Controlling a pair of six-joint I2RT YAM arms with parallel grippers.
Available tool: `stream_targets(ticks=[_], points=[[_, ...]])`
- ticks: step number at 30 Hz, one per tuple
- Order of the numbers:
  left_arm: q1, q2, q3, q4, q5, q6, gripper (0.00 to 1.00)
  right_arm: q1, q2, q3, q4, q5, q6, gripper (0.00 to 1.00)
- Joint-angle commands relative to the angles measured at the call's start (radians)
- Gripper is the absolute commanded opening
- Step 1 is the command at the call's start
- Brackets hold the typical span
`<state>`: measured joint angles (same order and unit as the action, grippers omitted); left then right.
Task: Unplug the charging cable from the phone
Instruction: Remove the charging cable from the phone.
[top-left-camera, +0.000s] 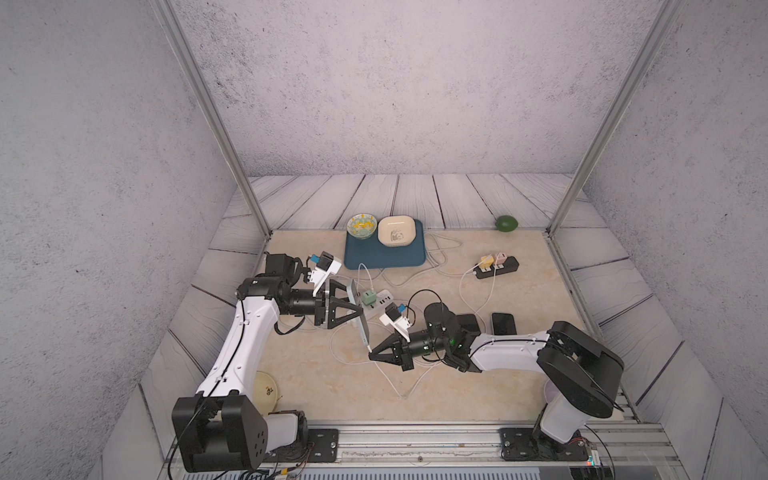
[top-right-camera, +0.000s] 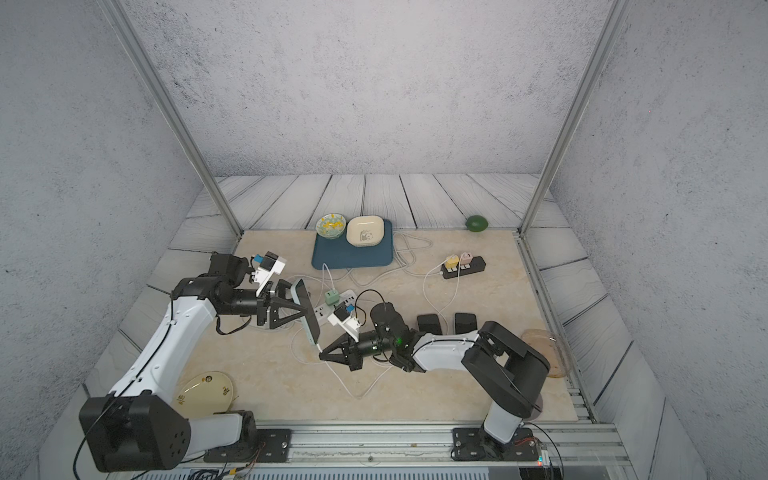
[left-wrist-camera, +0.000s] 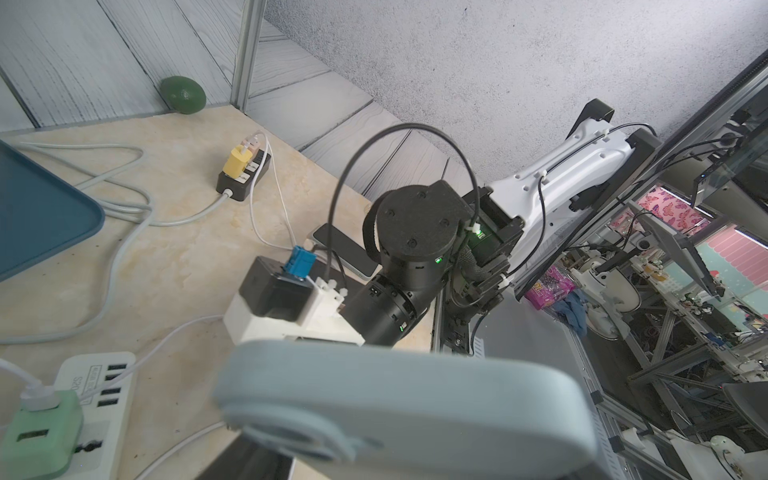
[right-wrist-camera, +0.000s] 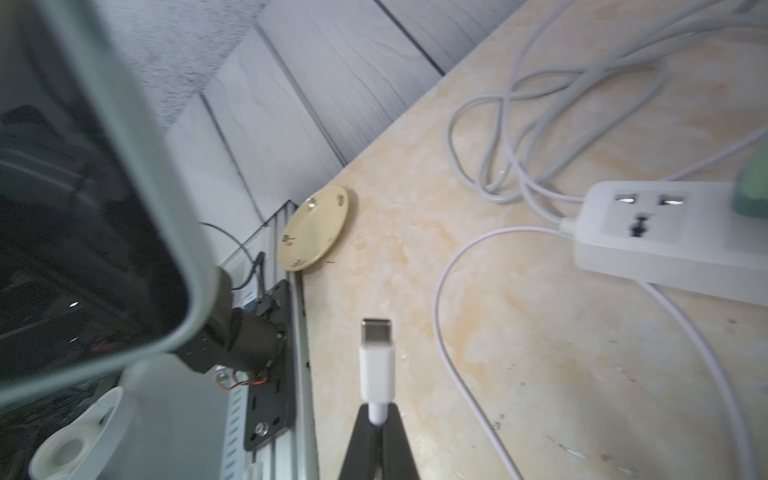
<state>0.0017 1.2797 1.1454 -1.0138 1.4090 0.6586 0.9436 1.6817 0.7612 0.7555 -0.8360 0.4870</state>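
"Since the plug of the charging cable shows its bare metal tip, is it out of the phone?"

"It seems so. In the right wrist view the tip stands free, close to the phone's lower corner but apart from it. The right gripper has its jaws pressed together on the thin neck just behind the plug, probably because this is the stiff part and a pull there goes straight along the socket."

"And where is the phone?"

"It is in the air above the table, standing on its edge. The left gripper is clamped on its two long sides nearer the upper end, so the lower end is left open for the other arm. I think one arm fixes the phone while the other pulls."

"What lies around them?"

"The white cable falls from the plug to the table and curls there. Behind the phone lies a white power strip with a green adapter. Two dark phones lie farther, beside the right arm, and a black power strip is well apart."
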Motion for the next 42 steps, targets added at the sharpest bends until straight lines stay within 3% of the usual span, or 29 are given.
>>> stream_targets(ticks=[1,7,16,20,26,32,42], points=[[0.009,-0.019,0.033,-0.014,0.047,0.013,0.30,0.004,0.013,-0.010,0.022,0.004,0.009,0.00],[0.009,-0.020,0.033,-0.026,0.047,0.031,0.30,0.001,0.008,0.032,-0.140,0.123,-0.035,0.00],[0.008,-0.024,0.037,-0.065,0.052,0.076,0.29,-0.004,0.020,0.174,-0.535,0.472,-0.101,0.00],[0.009,-0.025,0.037,-0.072,0.052,0.086,0.29,-0.006,0.049,0.278,-0.760,0.680,-0.075,0.00],[0.008,-0.023,0.034,-0.084,0.056,0.105,0.29,-0.007,0.066,0.328,-0.872,0.877,0.019,0.02],[0.009,-0.023,0.034,-0.093,0.062,0.117,0.29,-0.006,0.108,0.402,-0.990,0.955,0.051,0.04],[0.009,-0.022,0.033,-0.104,0.061,0.133,0.29,-0.011,0.072,0.411,-0.981,0.937,0.045,0.14]])
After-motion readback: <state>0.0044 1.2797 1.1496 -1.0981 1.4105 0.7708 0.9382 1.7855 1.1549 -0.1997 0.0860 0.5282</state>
